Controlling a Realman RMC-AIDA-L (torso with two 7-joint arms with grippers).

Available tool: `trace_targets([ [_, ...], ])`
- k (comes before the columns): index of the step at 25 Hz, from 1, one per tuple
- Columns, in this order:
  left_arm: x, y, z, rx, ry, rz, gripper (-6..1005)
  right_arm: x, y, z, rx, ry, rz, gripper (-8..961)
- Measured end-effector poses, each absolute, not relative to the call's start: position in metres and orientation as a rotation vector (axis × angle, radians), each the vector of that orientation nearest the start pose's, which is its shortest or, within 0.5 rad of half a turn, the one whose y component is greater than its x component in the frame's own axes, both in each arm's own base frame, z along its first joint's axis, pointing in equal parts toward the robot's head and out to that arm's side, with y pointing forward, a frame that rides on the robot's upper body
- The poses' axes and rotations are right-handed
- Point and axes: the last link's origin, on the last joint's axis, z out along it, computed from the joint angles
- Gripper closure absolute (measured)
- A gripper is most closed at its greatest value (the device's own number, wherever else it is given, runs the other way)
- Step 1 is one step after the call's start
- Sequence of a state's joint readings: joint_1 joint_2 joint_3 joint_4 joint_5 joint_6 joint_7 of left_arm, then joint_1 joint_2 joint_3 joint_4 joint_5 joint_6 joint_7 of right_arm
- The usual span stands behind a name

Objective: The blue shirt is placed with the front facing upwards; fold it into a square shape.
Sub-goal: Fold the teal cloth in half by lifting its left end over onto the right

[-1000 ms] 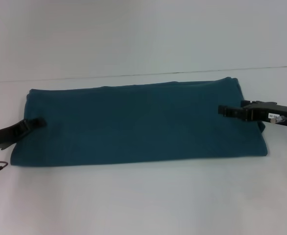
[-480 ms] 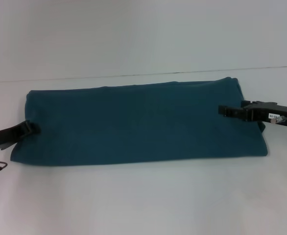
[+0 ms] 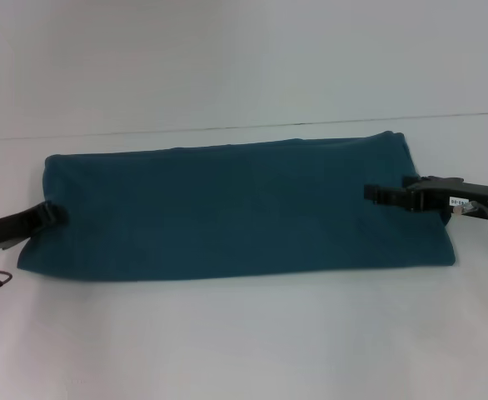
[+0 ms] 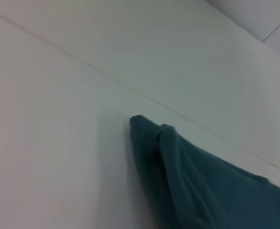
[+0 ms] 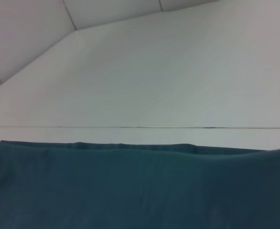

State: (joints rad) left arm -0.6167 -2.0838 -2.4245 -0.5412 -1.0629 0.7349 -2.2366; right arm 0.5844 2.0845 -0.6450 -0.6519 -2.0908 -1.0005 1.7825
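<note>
Cut off by the frame edges: both arms. Hidden beneath the folded blue shirt [image 3: 244, 208]: any print.

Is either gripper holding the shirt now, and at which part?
Yes, the left one, at the left end. The left gripper is at the left end of the blue shirt and the right gripper lies over its right end.

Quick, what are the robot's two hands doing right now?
Left gripper: at the blue shirt's left edge; holding it.
Right gripper: over the shirt's right end; not holding it.
</note>
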Motion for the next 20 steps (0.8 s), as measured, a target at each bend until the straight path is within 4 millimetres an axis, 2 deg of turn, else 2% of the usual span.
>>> trace_targets([
  [7, -0.307, 0.408, 0.003, -1.784, -1.563, -0.598, 944, 0.304, 0.396, 0.016, -2.156, 1.125, 0.462, 24],
  [20, -0.269, 0.420, -0.014, -1.902, -1.511, -0.629, 943, 0.306, 0.394, 0.014, -2.158, 1.130, 0.457, 24],
])
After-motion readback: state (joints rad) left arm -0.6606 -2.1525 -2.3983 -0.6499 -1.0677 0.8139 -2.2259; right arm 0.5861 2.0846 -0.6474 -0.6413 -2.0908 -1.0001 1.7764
